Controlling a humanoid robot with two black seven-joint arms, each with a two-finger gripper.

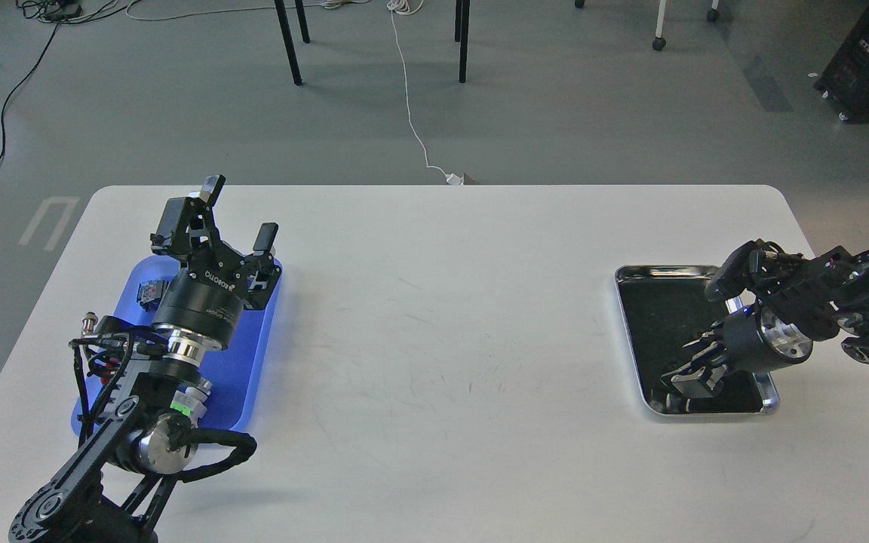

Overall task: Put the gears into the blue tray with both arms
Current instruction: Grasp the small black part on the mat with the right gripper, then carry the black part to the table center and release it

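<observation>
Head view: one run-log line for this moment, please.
left gripper: open over blue tray | right gripper: down in black tray, state unclear | gears: not discernible

Blue tray (253,354) at table (442,302) left, under my left gripper (238,215). Silver-rimmed tray (634,332) at table right; my right gripper (695,369) inside its near end.

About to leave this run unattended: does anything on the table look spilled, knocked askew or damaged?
Nothing stands out. The blue tray and the black tray both lie flat on the white table, with nothing scattered between them.
</observation>
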